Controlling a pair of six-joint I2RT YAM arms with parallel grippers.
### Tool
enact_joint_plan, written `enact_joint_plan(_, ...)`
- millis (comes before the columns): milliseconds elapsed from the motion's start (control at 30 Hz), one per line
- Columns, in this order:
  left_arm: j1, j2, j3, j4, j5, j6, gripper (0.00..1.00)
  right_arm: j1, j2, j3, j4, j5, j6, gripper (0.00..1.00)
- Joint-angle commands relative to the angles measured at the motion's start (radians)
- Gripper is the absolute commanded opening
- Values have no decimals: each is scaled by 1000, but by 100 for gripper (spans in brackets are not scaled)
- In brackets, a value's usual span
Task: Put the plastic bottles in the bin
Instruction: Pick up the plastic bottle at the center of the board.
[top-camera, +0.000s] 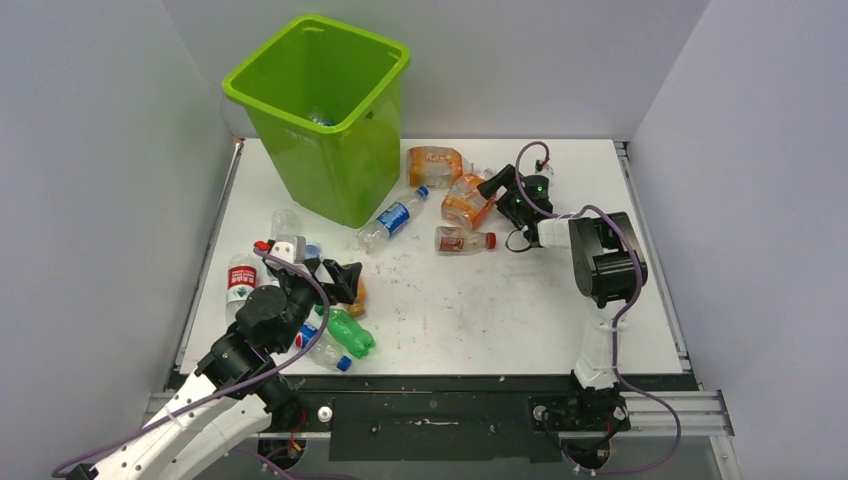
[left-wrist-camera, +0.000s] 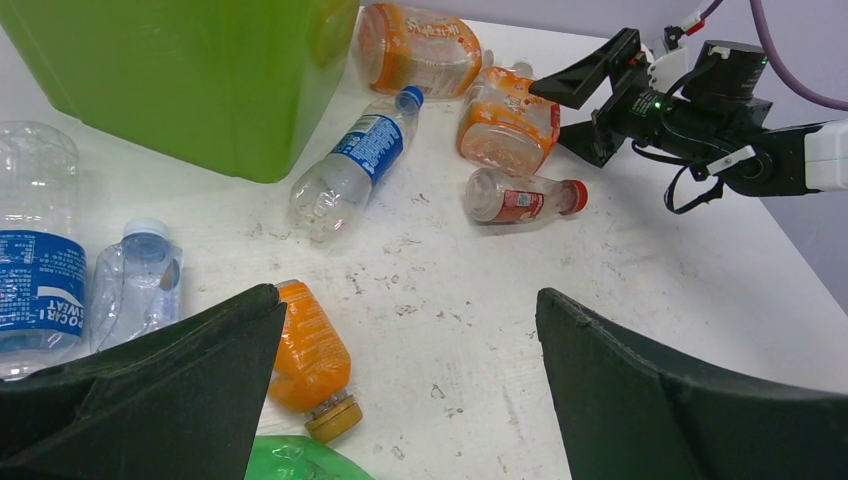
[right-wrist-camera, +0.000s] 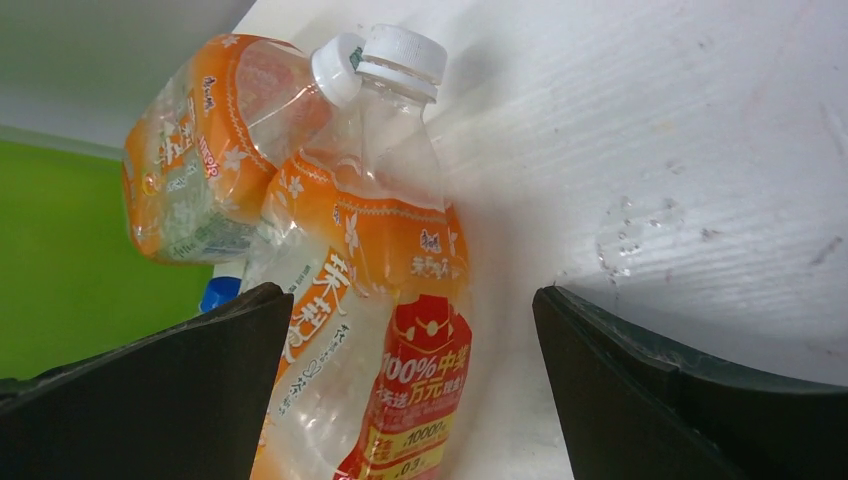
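Right claw (top-camera: 497, 194) spread wide facing orange-labelled bottle (right-wrist-camera: 370, 330), lime-green bin (top-camera: 330, 160) beyond

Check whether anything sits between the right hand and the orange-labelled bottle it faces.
Nothing visible does. The right hand is open, and the orange-labelled bottle lies directly in front of it, in line with the gap between its fingers. A second orange bottle lies beyond, close by its neck.

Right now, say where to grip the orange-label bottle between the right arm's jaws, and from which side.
Take the orange-label bottle across its labelled body, not the narrow neck, coming from its right side: it lies flat, side-on to the right gripper, whose open jaws straddle it.
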Motion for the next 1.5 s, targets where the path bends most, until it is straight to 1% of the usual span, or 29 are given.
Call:
enact_joint_plan(0,35,22,1,66,48,1,96,-10,44,47,65,-67,29,98)
enact_joint_plan(33,44,25,-1,70,55,-3,96,-10,53,51,67,-74,32,100)
enact_joint_plan(200,80,36,-9,89,92,-15,96,-8,83,43,85,-97,45,90)
enact_joint_plan(433,88,36,-15,99,95,-17,96,-6,100,-18,157,-127,86,73)
enact_joint_plan(533,88,38,-17,100,96,-17,96,-3,104,-36,188,-142,108,63)
enact_joint_plan(567,87,38,-16,99,96,-17,96,-2,104,-41,196,-146,114,57)
enact_joint_plan(733,86,33,-17,98,95,-17,96,1,83,-67,215,-152,126,38)
enact_joint_plan(767,86,32,-17,98,95,-17,96,0,72,-75,223,-153,128,35)
enact_joint_plan(900,83,19,-17,93,92,-17,96,2,9,-108,247,-151,134,16)
enact_joint_plan(1000,77,7,-18,90,81,-17,96,2,-49,-127,232,-134,128,6)
enact_joint_plan(1267,54,-29,-18,80,50,-12,96,4,-249,-169,187,-84,78,5)
enact_joint_plan(1367,52,-42,-15,75,51,-13,96,9,-348,-194,167,-67,51,5)
enact_joint_plan(1467,46,-61,-19,75,48,-15,96,24,-487,-261,152,-55,33,5)
